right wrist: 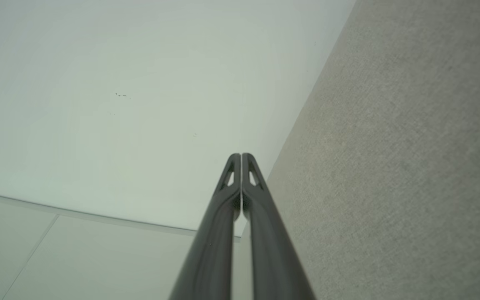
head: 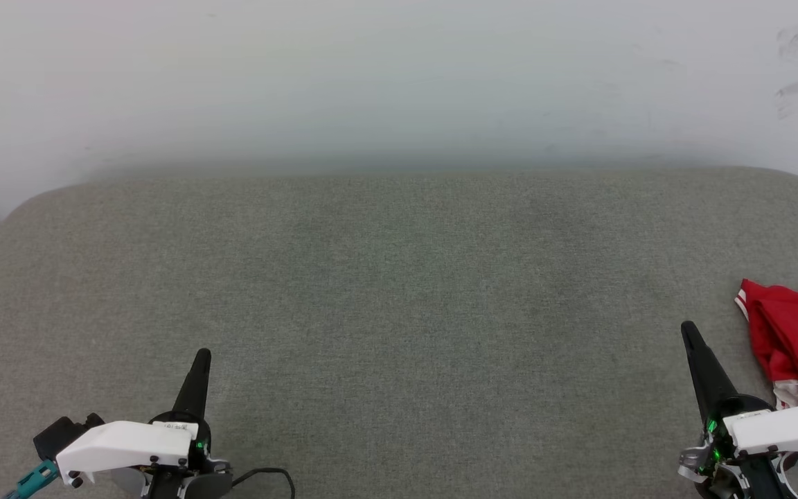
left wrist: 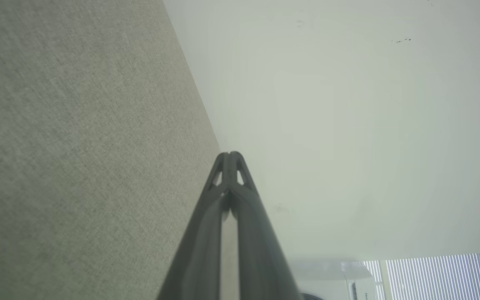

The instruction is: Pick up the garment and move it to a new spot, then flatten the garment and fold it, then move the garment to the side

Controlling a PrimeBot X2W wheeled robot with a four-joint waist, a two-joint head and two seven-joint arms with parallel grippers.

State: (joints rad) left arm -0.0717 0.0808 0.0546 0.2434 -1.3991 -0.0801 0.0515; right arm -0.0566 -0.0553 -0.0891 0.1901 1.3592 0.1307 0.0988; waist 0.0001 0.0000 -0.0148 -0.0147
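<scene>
**Grippers clenched on nothing, garment at the right edge**

Left gripper [head: 202, 357] and right gripper [head: 688, 331] sit low at the near corners of the grey cloth-covered desk [head: 399, 312], fingers pointing away from the robot. Both wrist views show the two fingers pressed together with nothing between them.

The garment [head: 797, 329] lies bunched at the far right of the desk, just beside the right gripper. It shows red cloth with a strip of white-and-red trim and is partly cut off by the picture's edge. The lettering cannot be seen, nor whether the bundle is neatly folded.

This fits two stages: a heap waiting to be lifted, or a folded shirt already set aside. In either case, my judgement is that care belongs with the right arm. Its white housing overlaps the garment's lower edge, so a careless sweep could snag the cloth and drag it.
</scene>
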